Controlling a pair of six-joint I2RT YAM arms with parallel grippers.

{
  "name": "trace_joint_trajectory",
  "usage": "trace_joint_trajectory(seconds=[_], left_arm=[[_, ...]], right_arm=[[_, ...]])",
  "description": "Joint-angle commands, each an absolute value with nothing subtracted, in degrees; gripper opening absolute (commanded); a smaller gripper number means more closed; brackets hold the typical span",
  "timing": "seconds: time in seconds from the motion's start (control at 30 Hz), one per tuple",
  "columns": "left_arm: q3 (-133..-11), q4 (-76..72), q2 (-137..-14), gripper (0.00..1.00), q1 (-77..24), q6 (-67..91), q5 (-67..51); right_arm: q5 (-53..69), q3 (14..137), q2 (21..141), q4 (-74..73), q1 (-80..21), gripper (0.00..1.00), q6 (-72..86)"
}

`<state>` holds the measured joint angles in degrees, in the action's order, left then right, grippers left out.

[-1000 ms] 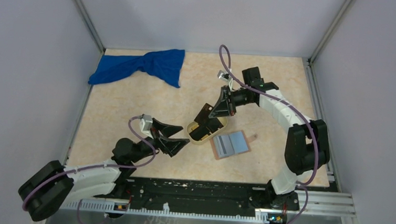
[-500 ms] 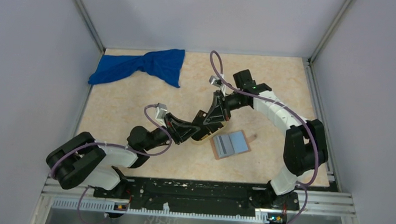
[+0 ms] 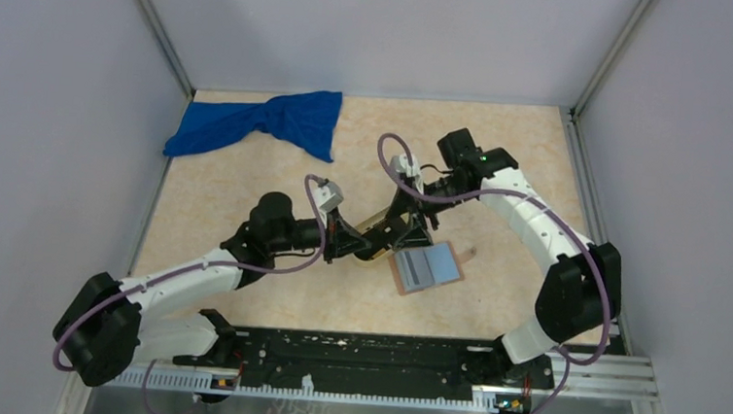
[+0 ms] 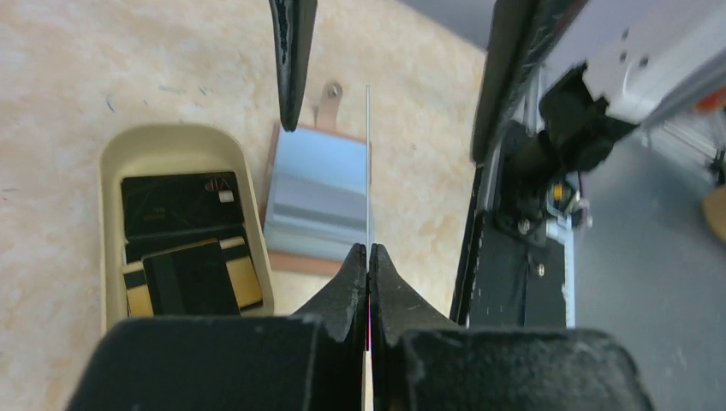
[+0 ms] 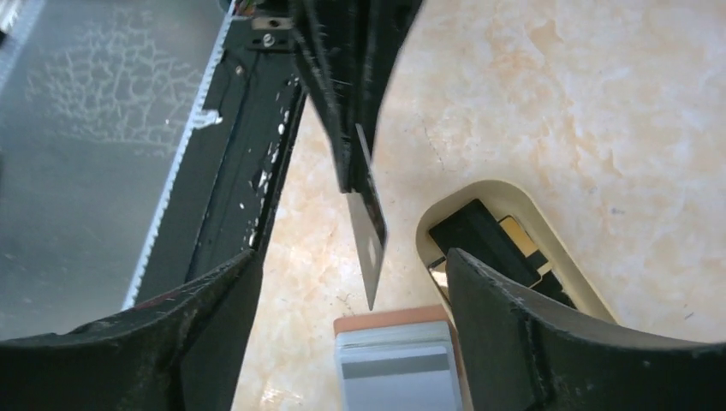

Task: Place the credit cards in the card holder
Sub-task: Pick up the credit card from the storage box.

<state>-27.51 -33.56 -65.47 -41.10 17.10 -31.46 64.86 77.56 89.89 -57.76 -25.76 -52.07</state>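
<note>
My left fingers (image 4: 368, 253) pinch one credit card (image 5: 368, 227) upright, high above the tabletop. My right fingers (image 5: 353, 253) stand spread either side of it.

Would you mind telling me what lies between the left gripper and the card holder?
The thin card that the left gripper pinches, its free end pointing toward the card holder; the right wrist view shows it best.

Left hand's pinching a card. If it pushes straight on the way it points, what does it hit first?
Most likely the right hand: the left hand aims its card into the gap between those open fingers, toward the palm. Depth is unclear.
</note>
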Motion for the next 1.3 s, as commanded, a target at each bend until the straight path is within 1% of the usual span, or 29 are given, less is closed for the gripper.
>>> trace_joint_trajectory(seconds=[0.0, 0.07, 0.13, 0.23, 0.3, 0.33, 0.37, 0.4, 0.43, 0.53, 0.6, 0.63, 0.67, 0.7, 0.73, 0.77, 0.8, 0.87, 0.9, 1.0, 1.03, 1.1, 1.17, 1.27], left_arm=[[-34.35, -6.44, -66.24, 0.00, -41.09, 2.02, -40.53], [-37.24, -4.16, -69.12, 0.00, -41.17, 1.19, -44.16], [-40.77, 0.47, -72.04, 0.00, -41.38, 0.57, -45.19], [-44.37, 5.16, -75.04, 0.00, -42.47, -2.62, -44.02], [-45.74, 6.01, -75.92, 0.00, -42.85, -3.25, -43.88], [-46.13, 6.20, -76.25, 0.00, -42.96, -3.56, -43.84], [-46.48, 6.27, -76.35, 0.00, -43.02, -3.66, -43.66], [-46.64, 6.24, -76.45, 0.00, -43.06, -3.75, -43.56], [-46.75, 6.13, -76.56, 0.00, -43.07, -3.73, -43.51], [-46.74, 5.18, -76.29, 0.00, -43.07, -3.42, -43.74], [-46.60, 4.85, -75.77, 0.00, -43.07, -3.34, -43.64], [-46.42, 4.61, -75.46, 0.00, -43.07, -3.38, -43.56], [-46.31, 4.31, -75.16, 0.00, -43.07, -3.25, -43.35], [-46.20, 4.12, -74.82, 0.04, -43.07, -3.13, -42.74], [-45.83, 3.67, -74.18, 0.10, -43.07, -2.80, -42.17], [-45.11, 2.48, -73.45, 0.17, -43.07, -2.17, -41.47], [-43.71, -0.02, -72.38, 0.29, -43.07, -0.72, -40.20], [-38.91, -8.02, -68.93, 0.46, -42.98, 3.48, -36.87], [-36.05, -12.34, -66.65, 0.56, -42.96, 6.51, -35.02], [-23.30, -36.07, -59.63, 0.83, -42.88, 13.53, -30.97], [-18.61, -43.82, -57.86, 0.90, -42.89, 15.73, -29.29], [-9.62, -58.30, -55.42, 0.98, -42.89, 19.37, -26.14], [-5.29, -68.25, -54.95, 0.99, -42.89, 22.07, -22.96], [-4.52, -72.64, -56.43, 0.99, -42.89, 23.59, -21.26]], right_arm=[[67.15, 72.95, 83.96, -65.63, -28.20, 0.84, -76.90], [67.06, 70.96, 83.08, -64.68, -28.83, 0.88, -78.79], [66.67, 71.08, 83.51, -65.30, -28.87, 0.89, -79.89], [66.31, 71.86, 85.15, -66.71, -28.91, 0.88, -80.37], [66.28, 72.27, 86.63, -67.03, -29.17, 0.83, -79.84], [66.11, 72.52, 87.54, -67.16, -29.34, 0.79, -79.39], [65.60, 72.92, 88.13, -66.79, -29.66, 0.68, -78.35], [64.75, 73.21, 88.66, -65.65, -30.05, 0.59, -76.02], [63.53, 73.34, 88.94, -64.31, -30.52, 0.53, -73.92], [61.42, 72.45, 89.04, -60.07, -31.52, 0.45, -69.13], [61.81, 72.25, 89.11, -59.45, -31.65, 0.36, -68.42], [62.06, 72.46, 89.12, -59.54, -31.72, 0.28, -68.29], [62.31, 72.67, 89.12, -59.63, -31.73, 0.17, -67.99], [62.51, 73.07, 89.12, -59.78, -31.73, 0.04, -67.62], [62.69, 73.40, 89.14, -59.97, -31.73, 0.00, -67.26], [62.92, 73.75, 89.21, -60.14, -31.73, 0.00, -66.71], [63.10, 74.14, 89.35, -60.29, -31.68, 0.00, -66.04], [64.25, 75.67, 90.07, -61.45, -31.25, 0.00, -65.16], [65.35, 76.60, 90.55, -62.60, -30.58, 0.00, -65.24], [70.82, 79.43, 91.54, -68.04, -27.24, 0.00, -67.64], [72.73, 79.79, 91.65, -68.99, -26.17, 0.00, -68.06], [76.35, 79.98, 91.38, -69.86, -24.01, 0.00, -68.00], [79.47, 79.74, 90.88, -69.39, -22.46, 0.00, -66.60], [83.38, 78.00, 89.72, -63.53, -21.48, 0.00, -58.99]])
